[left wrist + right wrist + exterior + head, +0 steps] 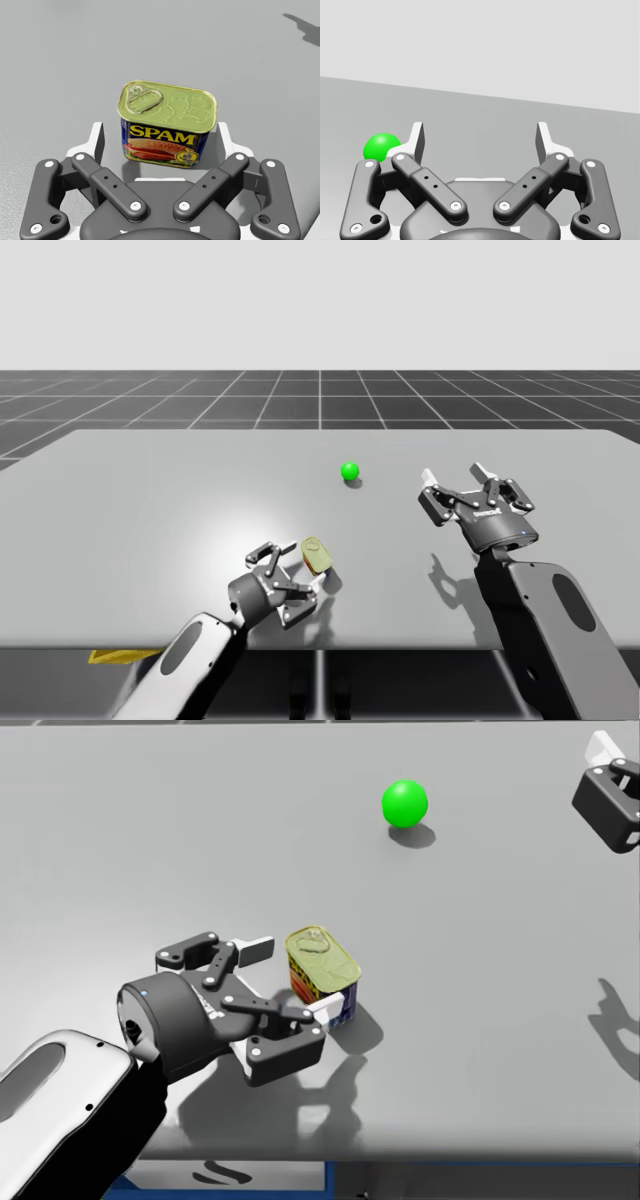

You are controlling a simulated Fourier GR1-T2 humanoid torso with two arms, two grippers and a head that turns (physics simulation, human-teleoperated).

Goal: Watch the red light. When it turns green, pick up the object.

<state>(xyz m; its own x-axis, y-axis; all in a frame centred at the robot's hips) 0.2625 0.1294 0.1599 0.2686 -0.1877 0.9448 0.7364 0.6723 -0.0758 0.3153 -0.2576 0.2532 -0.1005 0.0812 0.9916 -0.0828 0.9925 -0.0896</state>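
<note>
The round ball light (349, 471) on the flat grey table (150, 500) is green, so I think it is time to pick up the object.

The object is a small boxy tin can with blue sides and a yellow-green lid with a pull ring (167, 125). It stands up on the near part of the table, a bit left of the middle. The light sits farther away and to the right of it.

My left gripper (160, 142) is right at the can. Its two fingers are spread wide and the can sits between them. The near finger looks like it is touching the can or just beside it. The far finger (258, 950) has a gap to the can, so the can is not squeezed.

In the left wrist view the can's long side runs from one finger to the other. So I think the fingers must close on its two short ends and then lift.

My right gripper (462, 480) is far off on the right, well apart from the light and the can. Its fingers are wide too, with nothing between them. The left arm is the one to use.
</note>
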